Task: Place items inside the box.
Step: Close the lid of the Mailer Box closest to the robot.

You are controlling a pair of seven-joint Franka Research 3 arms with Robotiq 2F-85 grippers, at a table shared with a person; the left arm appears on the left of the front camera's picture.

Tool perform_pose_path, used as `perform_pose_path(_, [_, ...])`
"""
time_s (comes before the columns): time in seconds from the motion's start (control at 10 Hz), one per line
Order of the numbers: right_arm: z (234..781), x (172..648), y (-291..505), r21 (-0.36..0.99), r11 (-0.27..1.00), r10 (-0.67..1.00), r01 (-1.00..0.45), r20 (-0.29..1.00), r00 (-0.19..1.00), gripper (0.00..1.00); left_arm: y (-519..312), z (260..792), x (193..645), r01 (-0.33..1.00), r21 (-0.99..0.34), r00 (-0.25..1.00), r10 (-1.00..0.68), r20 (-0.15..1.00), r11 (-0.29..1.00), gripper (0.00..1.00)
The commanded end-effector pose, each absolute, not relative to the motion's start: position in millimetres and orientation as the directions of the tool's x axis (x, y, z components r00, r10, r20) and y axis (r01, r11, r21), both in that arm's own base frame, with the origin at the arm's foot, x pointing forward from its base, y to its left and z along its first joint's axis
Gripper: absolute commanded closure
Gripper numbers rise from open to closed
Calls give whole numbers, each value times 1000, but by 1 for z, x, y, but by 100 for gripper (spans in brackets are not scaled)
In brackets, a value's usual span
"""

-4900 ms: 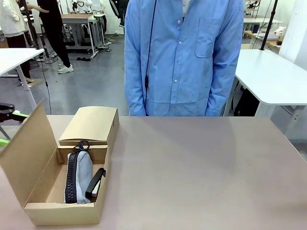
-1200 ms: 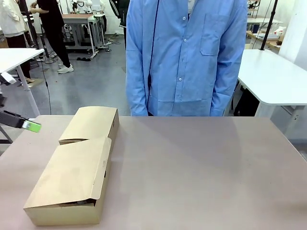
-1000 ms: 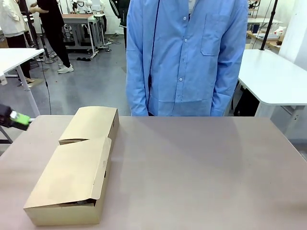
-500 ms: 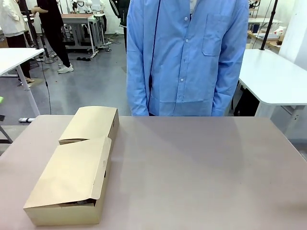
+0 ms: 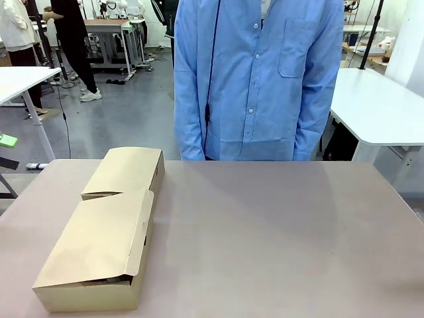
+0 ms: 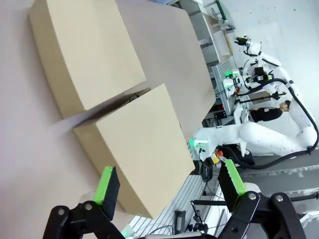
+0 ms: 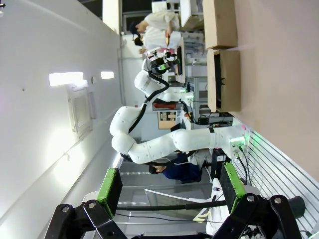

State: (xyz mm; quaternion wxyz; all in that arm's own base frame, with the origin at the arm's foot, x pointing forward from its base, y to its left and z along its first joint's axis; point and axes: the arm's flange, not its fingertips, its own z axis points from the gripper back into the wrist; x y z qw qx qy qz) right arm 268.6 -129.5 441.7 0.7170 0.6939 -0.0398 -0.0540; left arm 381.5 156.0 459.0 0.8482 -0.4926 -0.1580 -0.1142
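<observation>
In the front view we see two closed cardboard boxes at the lower left of the frame, resting end to end on the brown surface (image 5: 278, 225). The nearer box (image 5: 99, 248) has its lid folded down with a narrow gap along its front edge, and whatever lies inside is hidden from us. The farther box (image 5: 127, 171) touches its far end. A person in a blue shirt (image 5: 255, 79) stands at the far edge of the surface, top centre of the frame. A sliver of green pad (image 5: 8, 140) shows at the left edge, off the surface.

In the left wrist view, our left gripper (image 6: 169, 185) sits at the bottom of the frame with its fingers (image 6: 108, 183) spread wide and nothing between them. The two boxes fill the upper left, well beyond the fingertips.

In the right wrist view, our right gripper (image 7: 170, 185) also has its fingers (image 7: 110, 184) spread apart and empty. The boxes appear at the upper right of that frame, far from it.
</observation>
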Motion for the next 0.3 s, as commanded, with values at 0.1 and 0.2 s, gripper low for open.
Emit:
perform_pose_path(0.1, [448, 269, -129, 999, 10, -137, 31, -29, 990, 0, 158, 457, 378, 363, -789, 918, -46, 393, 495, 0])
perform_pose_path(0.2, [448, 269, -129, 999, 10, -137, 31, -29, 990, 0, 158, 457, 378, 363, -789, 918, -46, 393, 495, 0])
